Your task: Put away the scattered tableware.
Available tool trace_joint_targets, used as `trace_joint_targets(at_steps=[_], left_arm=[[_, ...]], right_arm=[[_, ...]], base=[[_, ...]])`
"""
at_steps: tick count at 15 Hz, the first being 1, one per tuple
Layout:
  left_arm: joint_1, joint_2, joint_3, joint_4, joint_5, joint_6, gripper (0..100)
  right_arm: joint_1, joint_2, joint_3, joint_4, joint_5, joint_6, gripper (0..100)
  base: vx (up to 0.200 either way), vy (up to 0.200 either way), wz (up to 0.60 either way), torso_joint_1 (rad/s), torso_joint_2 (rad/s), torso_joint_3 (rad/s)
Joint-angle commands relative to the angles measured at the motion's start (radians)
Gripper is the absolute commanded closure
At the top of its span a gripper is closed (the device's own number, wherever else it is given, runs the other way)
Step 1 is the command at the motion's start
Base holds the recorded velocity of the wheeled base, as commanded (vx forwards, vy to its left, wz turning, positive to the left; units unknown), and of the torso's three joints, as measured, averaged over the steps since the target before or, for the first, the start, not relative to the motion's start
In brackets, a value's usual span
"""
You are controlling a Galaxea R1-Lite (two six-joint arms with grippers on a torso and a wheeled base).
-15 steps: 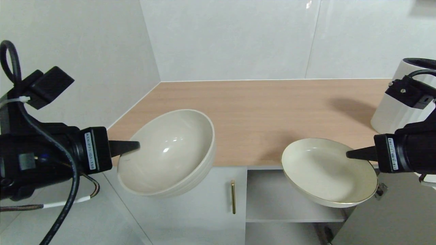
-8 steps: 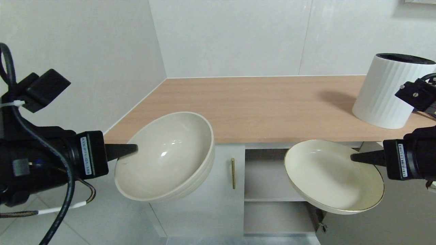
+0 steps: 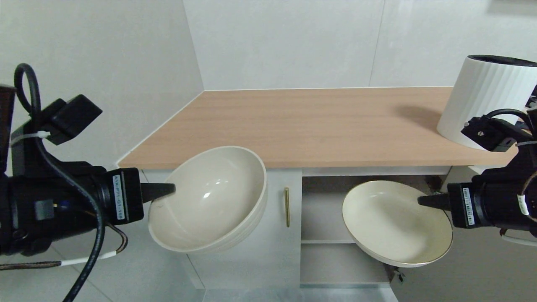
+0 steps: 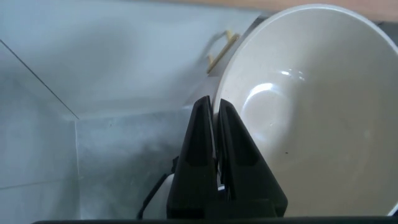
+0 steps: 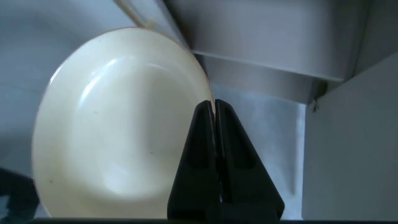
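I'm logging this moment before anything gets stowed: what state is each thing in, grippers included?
bowl: held in the air, tilted, empty.
plate: held in the air, tilted, empty.
left gripper: shut on the bowl's rim.
right gripper: shut on the plate's rim.
left cupboard door: shut.
right cupboard side: open, shelf showing.
white container: upright on the counter.

Light wood-grain tabletop (image 3: 310, 126), meeting the walls at its far left corner. Near the right end, standing upright on it, a white ribbed container (image 3: 482, 96) with a dark rim.
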Motion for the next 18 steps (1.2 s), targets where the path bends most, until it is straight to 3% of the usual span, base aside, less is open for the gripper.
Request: trace_joint_targets(at_steps=[1,11,18], left_arm=[[-0.001,0.008,0.001,0.000,0.000,-0.002,100],[-0.001,0.020,0.002,0.000,0.000,-0.002,100],[-0.001,0.022,0.002,0.000,0.000,-0.002,100]], right_arm=[[0.000,0.026,0.004,0.001,0.000,0.000,100],[-0.005,0.134,0.045,-0.061,-0.001,0.002,100],[-0.020,0.247,0.067,-0.114,-0.001,0.003,100]], base=[[0.000,0.000,0.00,-0.159,0.43,0.266],[0.000,0.000,0.00,-0.124,0.43,0.310],[0.000,0.000,0.00,-0.009,0.04,0.028]])
